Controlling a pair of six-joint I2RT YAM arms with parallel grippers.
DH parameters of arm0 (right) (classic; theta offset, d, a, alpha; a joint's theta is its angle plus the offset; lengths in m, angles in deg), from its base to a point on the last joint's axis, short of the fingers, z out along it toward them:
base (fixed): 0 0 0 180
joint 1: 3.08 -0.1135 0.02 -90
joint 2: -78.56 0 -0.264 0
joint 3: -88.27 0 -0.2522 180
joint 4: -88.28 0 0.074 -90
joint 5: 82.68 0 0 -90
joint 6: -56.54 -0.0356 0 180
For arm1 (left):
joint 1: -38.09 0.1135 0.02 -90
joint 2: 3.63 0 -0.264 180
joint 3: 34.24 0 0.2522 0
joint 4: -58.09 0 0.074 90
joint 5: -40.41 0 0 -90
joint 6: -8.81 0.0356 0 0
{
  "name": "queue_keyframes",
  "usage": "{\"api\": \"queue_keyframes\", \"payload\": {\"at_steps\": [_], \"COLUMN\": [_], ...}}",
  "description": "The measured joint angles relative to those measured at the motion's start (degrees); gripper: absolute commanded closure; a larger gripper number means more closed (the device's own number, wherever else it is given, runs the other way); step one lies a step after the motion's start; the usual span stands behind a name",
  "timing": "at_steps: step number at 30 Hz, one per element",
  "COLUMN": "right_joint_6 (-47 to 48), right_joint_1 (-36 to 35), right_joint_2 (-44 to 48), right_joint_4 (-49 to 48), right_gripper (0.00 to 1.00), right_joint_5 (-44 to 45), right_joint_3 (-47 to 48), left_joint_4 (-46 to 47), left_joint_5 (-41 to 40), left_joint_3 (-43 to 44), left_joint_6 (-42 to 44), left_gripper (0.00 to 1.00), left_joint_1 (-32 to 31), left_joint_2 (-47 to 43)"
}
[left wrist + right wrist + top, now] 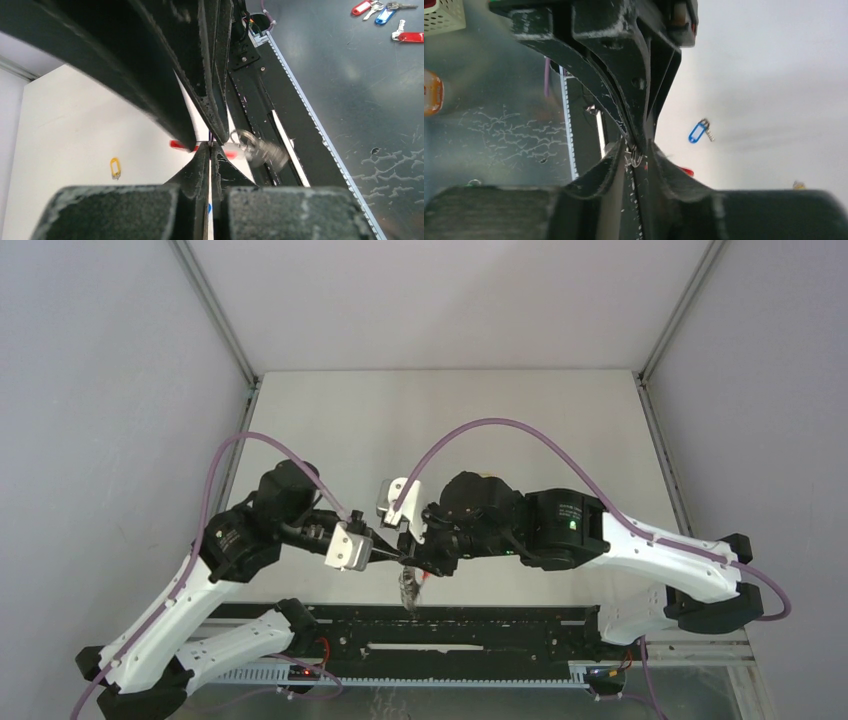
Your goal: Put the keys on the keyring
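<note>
My two grippers meet tip to tip above the table's near edge. The left gripper (392, 560) (210, 146) is shut, pinching a thin wire of the keyring (408, 592). The keyring hangs below as a blurred grey metal bunch (260, 150) with its red band (177, 145). The right gripper (418, 565) (636, 150) stands slightly open around the left fingertips, with a small wire clip (634, 158) in its gap. The blue key (698, 131) and the yellow key (115, 167) both lie loose on the white table.
A black rail (450, 625) runs along the table's near edge under the hanging keyring. Beyond the edge, on the dark floor, lie several spare keys with red and blue tags (382, 15). A white perforated box (441, 15) sits there too.
</note>
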Motion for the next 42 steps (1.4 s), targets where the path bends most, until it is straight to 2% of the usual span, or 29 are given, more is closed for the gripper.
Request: {"api": "queue_keyframes", "payload": {"at_steps": [2,4,8,11,14,18,25,28,30,34,37,42], "right_joint_6": [0.28,0.83,1.68,2.40,3.41,4.87,6.58,5.60,2.80,-7.85,-15.37,-20.52], "right_joint_1": [0.15,0.24,0.83,1.66,1.75,1.55,1.29,2.21,6.12,22.82,34.12,41.97], "right_joint_2": [1.16,5.16,18.01,27.26,32.65,33.53,29.46,29.22,29.09,25.57,18.60,2.78], "right_joint_4": [-3.39,-8.96,-19.47,-27.26,-35.04,-42.18,-47.47,-48.22,-48.72,-47.58,-45.05,-43.06], "right_gripper": [0.46,0.42,0.44,0.47,0.48,0.49,0.50,0.42,0.43,0.40,0.40,0.41], "right_joint_5": [-0.52,-0.96,-2.51,-3.93,-5.40,-7.89,-11.61,-10.21,-8.39,-3.41,0.20,3.23], "right_joint_3": [-1.62,-7.08,-21.05,-28.72,-33.62,-36.79,-38.16,-38.29,-38.27,-38.18,-38.18,-38.25], "left_joint_4": [-0.48,-0.61,2.03,8.90,15.80,20.90,23.26,20.63,17.66,12.92,10.60,8.87], "left_joint_5": [0.61,1.79,4.66,7.17,9.68,11.72,12.07,11.39,10.43,8.63,7.56,6.60], "left_joint_3": [0.00,0.00,-0.09,-0.96,-1.99,-2.12,-3.52,-4.13,-4.24,-6.05,-8.04,-9.90], "left_joint_6": [0.72,1.51,0.76,-3.85,-8.66,-11.61,-11.43,-7.80,-4.66,-0.39,0.52,-0.87], "left_gripper": [1.00,1.00,1.00,1.00,1.00,1.00,1.00,1.00,1.00,1.00,1.00,1.00], "left_joint_1": [-0.09,-0.09,-0.11,-0.15,-0.22,-0.24,-0.24,-0.24,-0.24,-0.24,-0.24,-0.24], "left_joint_2": [-0.07,-0.44,-2.60,-5.16,-7.17,-7.28,-7.32,-7.69,-7.91,-8.41,-8.70,-8.76]}}
